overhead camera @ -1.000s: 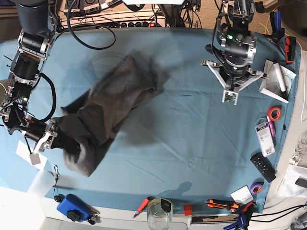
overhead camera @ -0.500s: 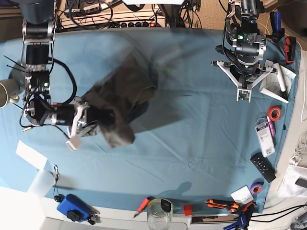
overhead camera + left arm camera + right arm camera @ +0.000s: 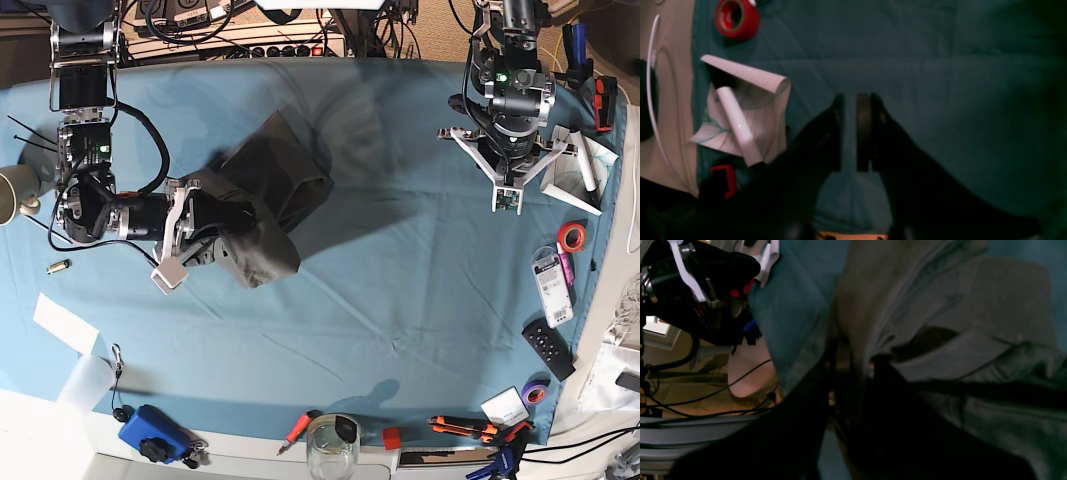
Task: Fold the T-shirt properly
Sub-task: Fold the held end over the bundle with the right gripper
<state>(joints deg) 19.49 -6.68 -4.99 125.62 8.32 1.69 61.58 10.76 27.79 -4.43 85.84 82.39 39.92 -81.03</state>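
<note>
The right jaws (image 3: 853, 363) are clenched on a bunched fold of the T-shirt (image 3: 260, 215), cloth pinched between them and spilling away toward three o'clock in the right wrist view. The left jaws (image 3: 853, 133) stand nearly together with a narrow gap and nothing between them, hanging above bare teal cloth on the worktop (image 3: 420, 300).

In the base view the shirt lies crumpled in a dark heap at about ten o'clock from the worktop's middle, well apart from the left arm at two o'clock.

It looks soft, light and limp: it should sag and slide wherever it is unsupported, and one pinch only drags it into a rope. Better holds would be two spread points along a hem or the shoulders, once an edge can be found in the heap.
</note>
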